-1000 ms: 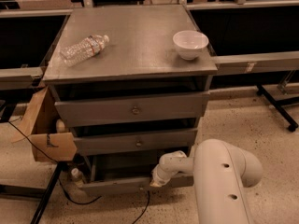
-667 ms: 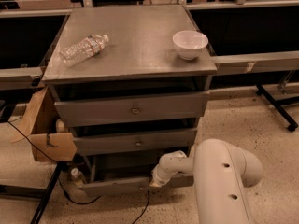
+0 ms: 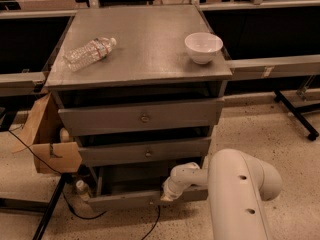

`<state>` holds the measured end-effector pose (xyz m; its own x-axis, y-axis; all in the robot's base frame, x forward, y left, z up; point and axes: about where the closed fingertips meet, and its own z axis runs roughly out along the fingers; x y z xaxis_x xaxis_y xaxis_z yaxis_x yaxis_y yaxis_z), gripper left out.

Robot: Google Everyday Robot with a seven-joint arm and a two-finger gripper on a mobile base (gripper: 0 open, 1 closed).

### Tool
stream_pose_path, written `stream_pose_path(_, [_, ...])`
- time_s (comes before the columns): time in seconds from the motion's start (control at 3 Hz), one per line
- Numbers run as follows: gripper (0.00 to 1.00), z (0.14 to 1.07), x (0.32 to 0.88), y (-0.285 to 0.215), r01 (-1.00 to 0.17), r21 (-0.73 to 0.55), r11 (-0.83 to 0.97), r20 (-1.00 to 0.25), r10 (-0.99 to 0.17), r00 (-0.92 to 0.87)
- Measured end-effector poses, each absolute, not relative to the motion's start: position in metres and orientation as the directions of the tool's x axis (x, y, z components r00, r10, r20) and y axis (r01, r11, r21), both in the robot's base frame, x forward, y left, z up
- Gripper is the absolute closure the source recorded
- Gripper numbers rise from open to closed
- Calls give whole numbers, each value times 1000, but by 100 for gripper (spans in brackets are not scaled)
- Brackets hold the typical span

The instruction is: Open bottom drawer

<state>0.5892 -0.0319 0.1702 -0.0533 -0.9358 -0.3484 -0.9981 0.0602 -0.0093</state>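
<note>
The grey cabinet (image 3: 140, 39) has three drawers. The bottom drawer (image 3: 120, 201) is the slim lowest panel; it stands out a little from the cabinet, with a dark gap above it. Its knob is hidden. My gripper (image 3: 165, 196) is at the end of my white arm (image 3: 240, 194) and sits right against the drawer's front, just right of its middle. The top drawer (image 3: 115, 119) and the middle drawer (image 3: 120, 154) each show a small round knob.
A plastic water bottle (image 3: 90, 53) lies on the cabinet top and a white bowl (image 3: 203, 46) stands there. A cardboard box (image 3: 50, 144) hangs at the cabinet's left. A small bottle (image 3: 80, 186) and a black cable (image 3: 150, 224) are on the floor.
</note>
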Motion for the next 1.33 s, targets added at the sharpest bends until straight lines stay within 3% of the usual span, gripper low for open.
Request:
stream_pose_path(0.33, [100, 169, 583, -33, -998, -3, 64, -350, -935, -59])
stream_pose_path(0.67, [83, 170, 584, -33, -998, -3, 64, -350, -935, -59])
stream_pose_path(1.33, [38, 170, 581, -34, -998, 4, 67, -351, -934, -64])
